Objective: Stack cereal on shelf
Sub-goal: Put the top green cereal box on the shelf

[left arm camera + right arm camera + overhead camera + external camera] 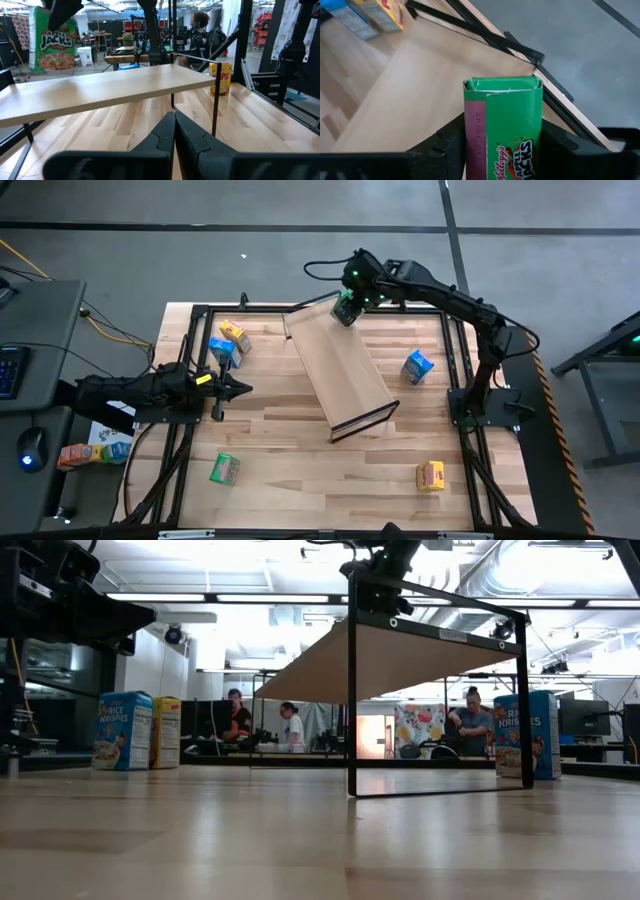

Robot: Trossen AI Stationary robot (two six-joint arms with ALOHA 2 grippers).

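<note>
The shelf [340, 370] is a long light-wood board on a thin dark frame, lying slantwise mid-table. At its far end, my right gripper [347, 305] is opening around a green cereal box [502, 125], which also shows upright in the left wrist view as the green box [50, 42]. More cereal boxes stand on the table: a yellow [232, 332] and a blue one [222, 352] at the far left, a blue one [418, 366] at the right, a green one [224, 469] near left, and a yellow one [431, 476] near right. My left gripper [240, 388] waits shut at the left. My right gripper has the green box between its two fingers, one finger [451, 142] on each of two opposite sides [470, 135]. The fingers come from above, slanting down. The box stands upright, its bottom [50, 69] at the far end of the shelf board [100, 90].
A dark metal frame [200, 315] runs around the tabletop's edges. More small boxes [90, 452] lie off the table at the left. People sit at desks in the room beyond the table. Bare wood lies near the table's front edge, between the green and yellow boxes.
</note>
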